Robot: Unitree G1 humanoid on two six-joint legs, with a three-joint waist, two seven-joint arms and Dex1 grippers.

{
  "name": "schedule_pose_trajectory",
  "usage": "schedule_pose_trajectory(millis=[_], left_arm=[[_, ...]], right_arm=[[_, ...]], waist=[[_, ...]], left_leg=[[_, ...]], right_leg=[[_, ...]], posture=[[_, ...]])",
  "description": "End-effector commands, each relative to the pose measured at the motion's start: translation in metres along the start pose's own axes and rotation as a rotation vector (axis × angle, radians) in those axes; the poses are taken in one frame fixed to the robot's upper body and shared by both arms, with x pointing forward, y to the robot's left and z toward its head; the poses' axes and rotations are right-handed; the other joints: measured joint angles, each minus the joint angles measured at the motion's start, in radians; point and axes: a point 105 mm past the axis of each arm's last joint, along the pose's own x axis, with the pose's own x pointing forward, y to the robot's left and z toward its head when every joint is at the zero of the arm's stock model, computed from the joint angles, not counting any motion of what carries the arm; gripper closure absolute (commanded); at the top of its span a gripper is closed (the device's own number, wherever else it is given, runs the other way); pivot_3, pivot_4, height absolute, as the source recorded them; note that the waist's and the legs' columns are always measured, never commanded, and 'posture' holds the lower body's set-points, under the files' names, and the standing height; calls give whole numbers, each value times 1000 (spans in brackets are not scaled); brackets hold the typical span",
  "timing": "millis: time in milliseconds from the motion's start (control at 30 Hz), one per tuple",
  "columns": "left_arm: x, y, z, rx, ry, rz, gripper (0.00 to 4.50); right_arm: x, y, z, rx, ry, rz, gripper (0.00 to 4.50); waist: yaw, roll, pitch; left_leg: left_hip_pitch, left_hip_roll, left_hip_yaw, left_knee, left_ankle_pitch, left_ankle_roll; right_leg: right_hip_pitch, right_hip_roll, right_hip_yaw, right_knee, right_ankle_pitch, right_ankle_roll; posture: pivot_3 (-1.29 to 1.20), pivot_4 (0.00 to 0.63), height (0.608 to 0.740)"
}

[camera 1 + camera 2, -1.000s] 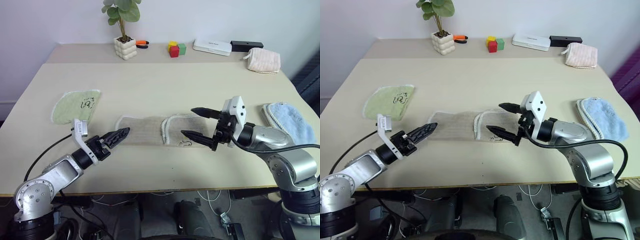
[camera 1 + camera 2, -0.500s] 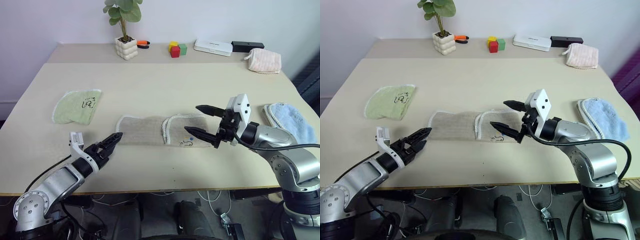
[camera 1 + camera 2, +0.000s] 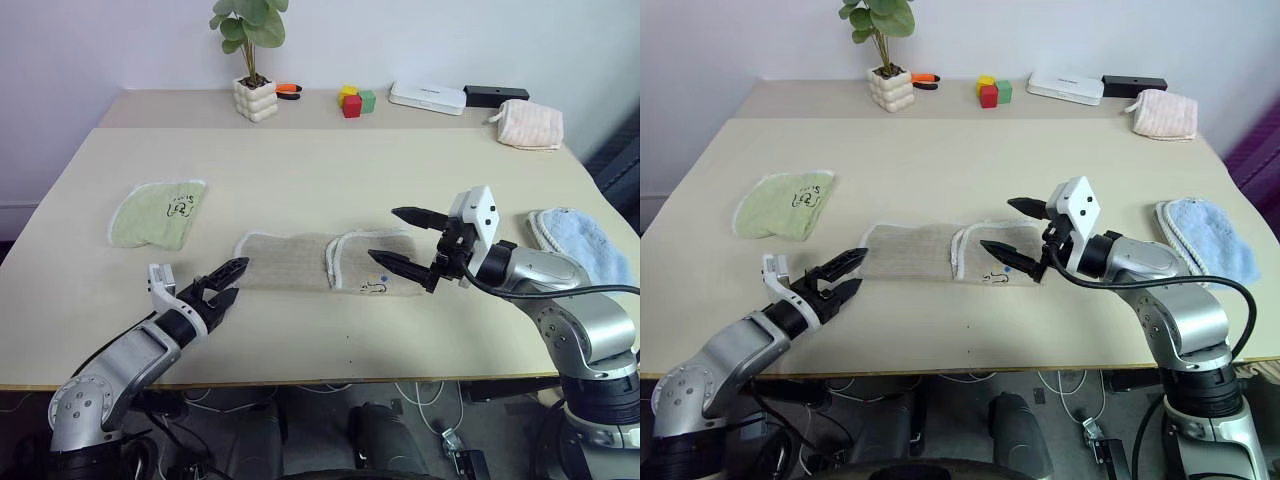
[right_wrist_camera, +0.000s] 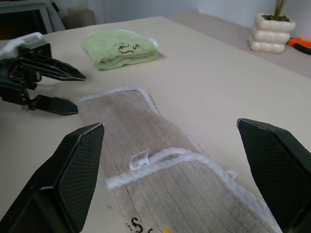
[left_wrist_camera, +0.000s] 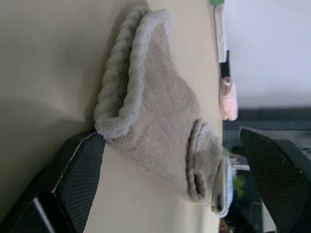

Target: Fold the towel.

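Towel [image 3: 300, 260], beige, white-edged, right end folded over

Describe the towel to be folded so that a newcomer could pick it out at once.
On the big beige table, look near its front edge, between the left gripper and the right gripper, both open. There lies the towel, a long beige-tan terry strip with white edging, its right end folded over and bearing a small dark mark. The green cloth and the blue towel to either side differ in colour.
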Motion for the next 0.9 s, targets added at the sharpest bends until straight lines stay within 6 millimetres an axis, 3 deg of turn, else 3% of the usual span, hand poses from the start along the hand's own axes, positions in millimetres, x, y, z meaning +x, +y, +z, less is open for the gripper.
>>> schedule_pose_trajectory(millis=[33,67,133,367,600,700,800,900], left_arm=[[7,17,-2,-17,17,49,0],[9,15,-3,-37,22,26,0],[13,15,-2,-38,29,21,834],[16,10,-1,-35,31,-5,4454],[15,-10,4,17,24,-82,4488],[13,-42,1,93,53,-222,4488],[15,-72,-5,327,112,-329,4488],[19,-89,-6,466,158,-407,4488]], right_arm=[[2,-1,11,-42,-40,-8,48],[2,-1,11,-44,-41,-10,48],[3,-1,12,-45,-43,-16,0],[-1,-3,10,-54,-33,-38,0],[-24,2,0,-48,30,17,0],[-35,-1,-5,-61,70,21,0],[-44,-11,-9,-84,97,-13,0],[-47,-17,-9,-93,99,-37,0]], waist=[[5,0,0],[7,1,0],[9,1,0],[12,3,-1],[12,3,-1],[9,1,0],[11,0,1],[9,1,1]], left_leg=[[0,0,0,0,0,0],[0,0,0,0,0,0],[0,0,1,0,0,0],[0,-1,2,0,0,0],[0,-3,3,-1,0,0],[0,-3,4,-1,0,0],[-1,-3,4,-2,0,0],[-1,-3,6,-5,0,0]], right_leg=[[0,0,0,0,0,0],[0,0,0,0,0,0],[0,-1,0,-1,0,0],[0,-3,0,-1,0,-1],[0,-7,0,-2,0,-1],[0,-8,0,-4,0,-1],[0,-8,0,-7,1,-3],[0,-7,0,-14,3,-7]], posture=[[0,150,740],[0,150,740],[0,150,740],[0,150,740],[0,150,740],[0,150,740],[0,150,740],[0,150,740]])
